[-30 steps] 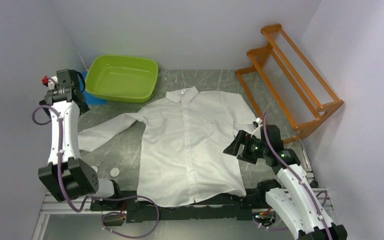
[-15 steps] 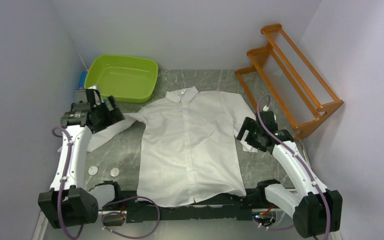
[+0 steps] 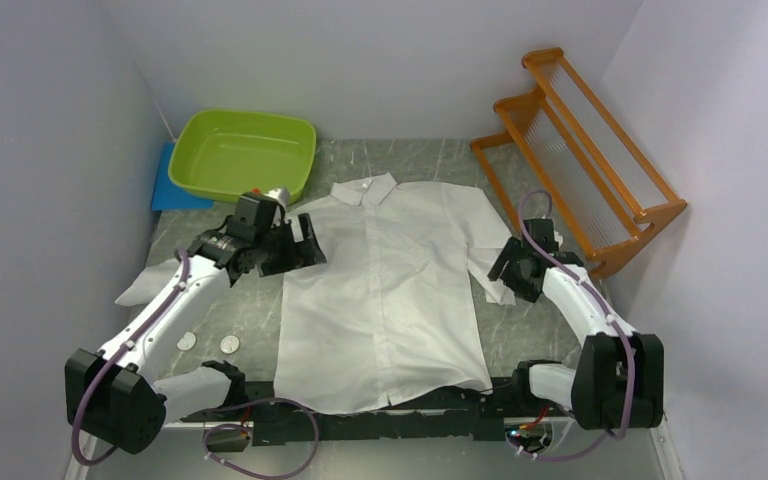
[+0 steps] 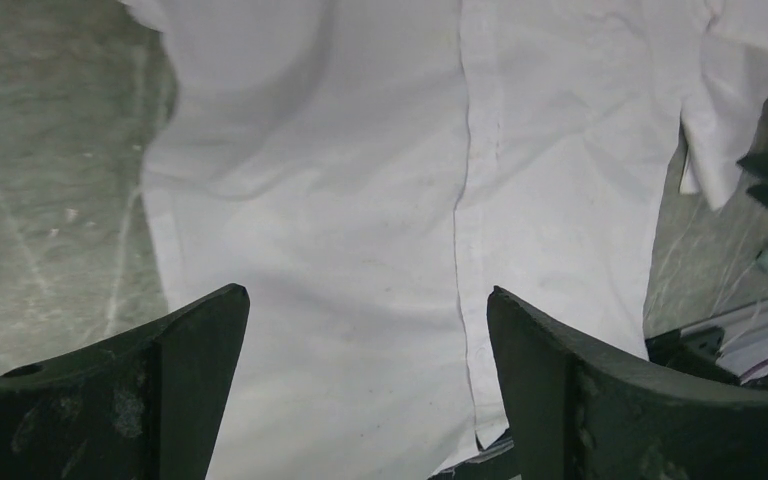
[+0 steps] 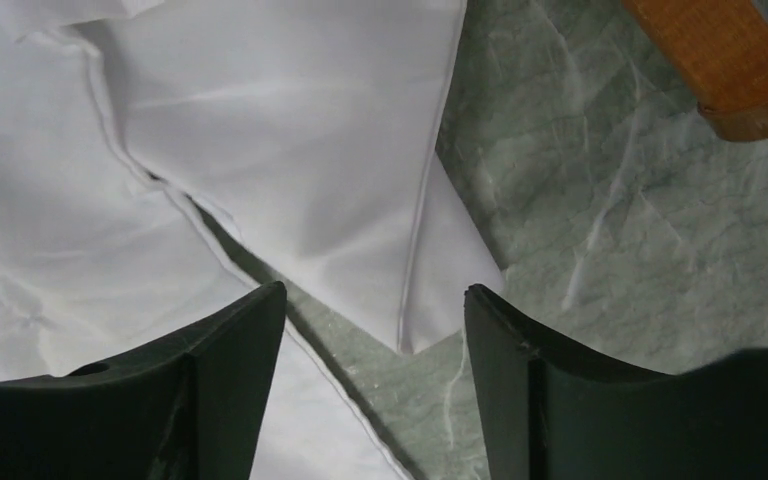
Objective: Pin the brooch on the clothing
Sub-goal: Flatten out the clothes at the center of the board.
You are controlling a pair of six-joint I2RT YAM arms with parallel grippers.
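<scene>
Two sets of fingers, both apart, both empty. L gripper (image 4: pixel 365 300): spread wide above the big white thin button-front shirt (image 4: pixel 360 200), w/ the button strip (image 4: pixel 465 200) running between the fingers. R gripper (image 5: pixel 375 295): less wide, w/ the pointed sleeve end (image 5: pixel 360 200) lying between its fingers on the grey-green stone-look table (image 5: pixel 610 200). Can't tell if any finger touches cloth.

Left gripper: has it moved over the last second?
Yes. The left gripper swung right and nearer, from left of the green basin to just in front of it, above the shirt.
</scene>
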